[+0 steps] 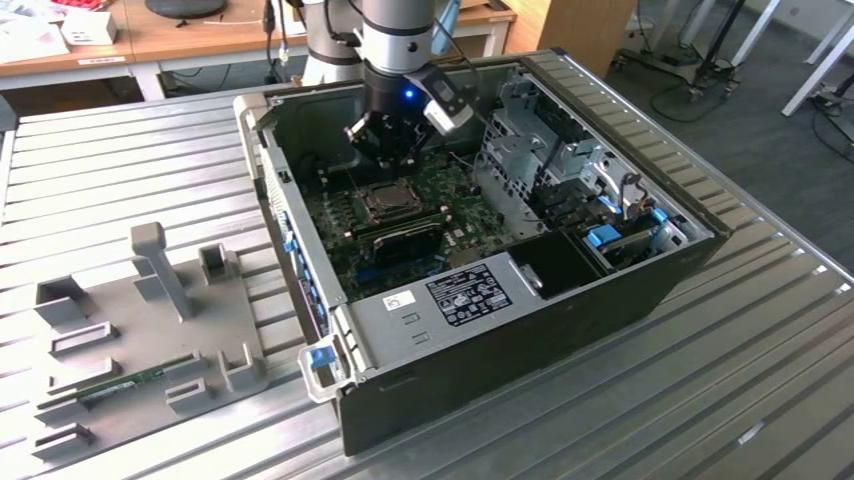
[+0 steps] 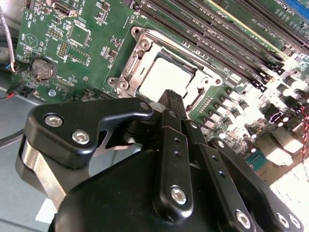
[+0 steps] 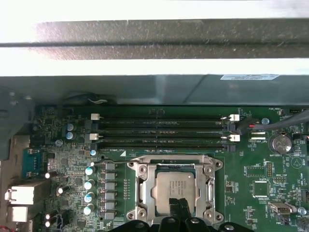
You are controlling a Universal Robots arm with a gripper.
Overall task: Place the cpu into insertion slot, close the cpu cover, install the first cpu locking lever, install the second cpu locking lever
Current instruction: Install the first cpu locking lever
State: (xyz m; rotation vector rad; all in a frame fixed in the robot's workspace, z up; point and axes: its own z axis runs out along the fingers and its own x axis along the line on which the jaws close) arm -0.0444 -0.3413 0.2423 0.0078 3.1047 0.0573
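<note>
cpu (image 3: 175,186) within cpu cover (image 3: 144,193), ribbed metal table (image 1: 120,170)

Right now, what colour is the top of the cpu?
Plain silver-grey metal. The cpu shows best in the first wrist view.

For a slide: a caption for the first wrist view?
Gripper near the cpu, which sits framed by the cpu cover.

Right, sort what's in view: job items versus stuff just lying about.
Job: cpu; cpu cover, down around it; pincer, by the cpu's edge.
Lying about: memory slots; coin battery; grey fixture tray.
</note>
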